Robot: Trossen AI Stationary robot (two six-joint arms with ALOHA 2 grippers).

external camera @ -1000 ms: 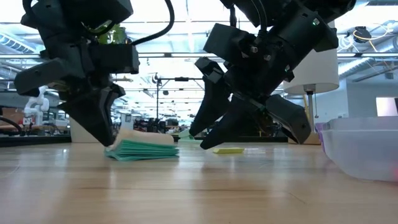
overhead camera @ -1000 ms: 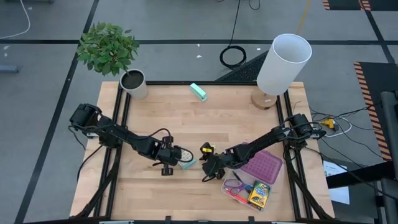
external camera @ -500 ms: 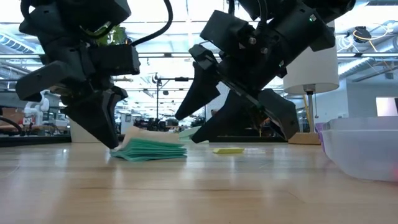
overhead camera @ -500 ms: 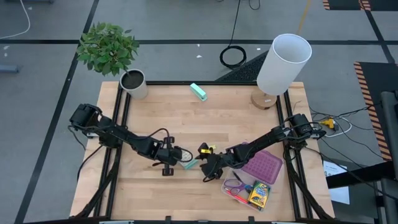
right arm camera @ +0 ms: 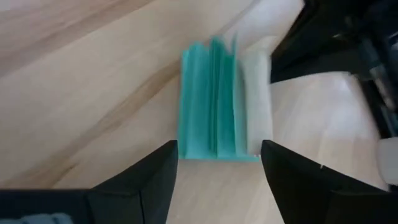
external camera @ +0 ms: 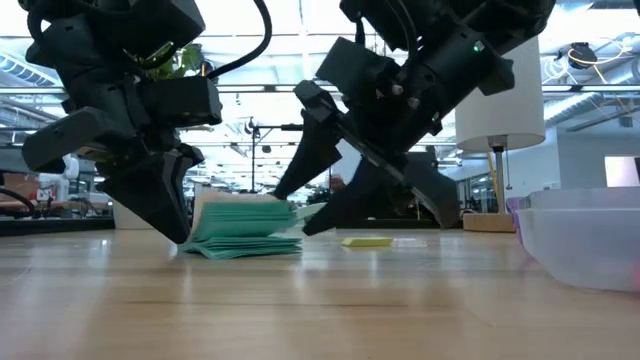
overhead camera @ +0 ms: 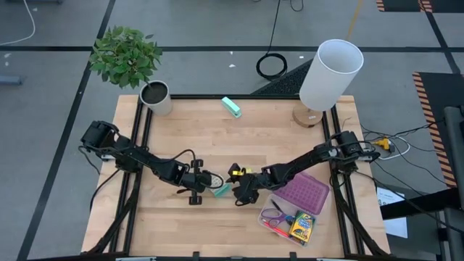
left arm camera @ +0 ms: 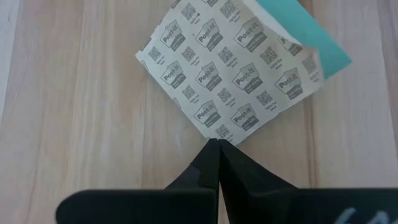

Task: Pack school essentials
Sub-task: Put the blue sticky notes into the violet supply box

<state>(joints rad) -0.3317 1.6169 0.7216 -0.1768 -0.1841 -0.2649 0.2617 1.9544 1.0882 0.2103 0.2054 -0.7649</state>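
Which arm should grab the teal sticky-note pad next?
Right. The right gripper is open with the sticky-note pad lined up between its fingers. The left gripper is shut, only propping the pad at one corner.

You're looking at two dark, near-black arms built from slim tube links joined by chunkier rounded joints, each rising from a bulky base block at the table's side rail. A thin black cable loops loose above the left gripper (overhead camera: 205,183), and a small yellow marking sits on top of the right gripper (overhead camera: 233,190). Up close, each gripper's fingers (right arm camera: 149,180) are flat, matte black wedges that taper toward the tips, set on a straight black crossbar.
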